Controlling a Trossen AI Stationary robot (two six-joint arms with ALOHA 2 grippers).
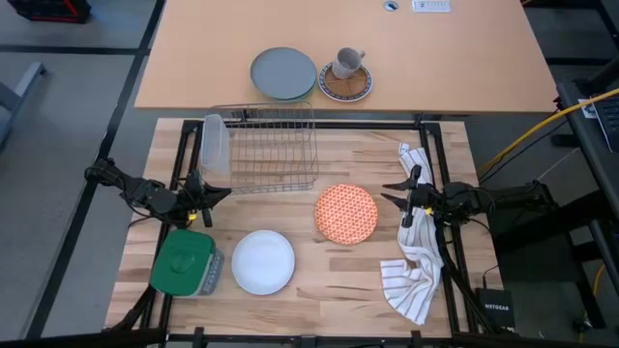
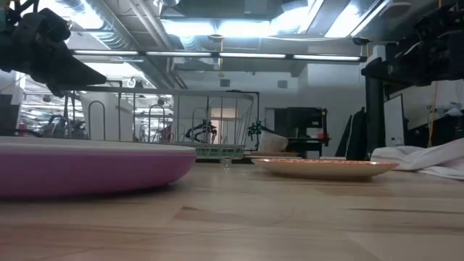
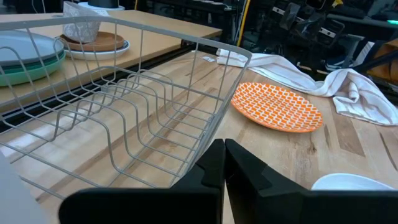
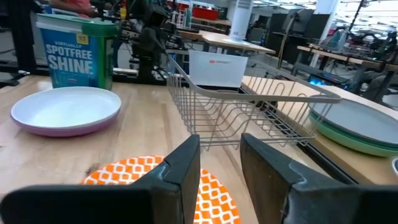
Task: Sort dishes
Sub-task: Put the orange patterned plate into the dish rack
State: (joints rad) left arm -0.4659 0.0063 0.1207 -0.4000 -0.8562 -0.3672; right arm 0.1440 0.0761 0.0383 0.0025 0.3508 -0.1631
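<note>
- We find the wire dish rack (image 1: 275,147) empty in every view, so we judge the sorting not yet begun — no plate stands in its slots.
- The orange patterned plate (image 1: 345,214) lies flat on the wooden table (image 1: 319,280), near the rack's front right corner and just beside our right gripper (image 1: 399,199).
- The second plate (image 1: 263,261) lies flat toward the table's front, next to the green detergent box (image 1: 182,263). From above it reads white, but the right wrist view shows a purple underside (image 4: 62,127) beneath a pale face, so we take it for the purple plate seen low in the table-level view (image 2: 87,168).
- We see only these two plates on the work table; a third, plain white one we cannot make out apart from this.
- Our left gripper (image 1: 211,194) hovers at the rack's front left corner with its fingers pressed together, holding nothing.
- Our right gripper hangs above the orange plate's edge, fingers parted by a narrow gap and empty.
- A striped dish towel (image 1: 414,275) lies under the right arm, touching no plate.
- On the far table sit a grey-blue plate (image 1: 282,72) and a cup on a brown-rimmed saucer (image 1: 345,82) — well apart from the work.
- What is left, as we judge it: every plate must be picked up and stood in the rack.
</note>
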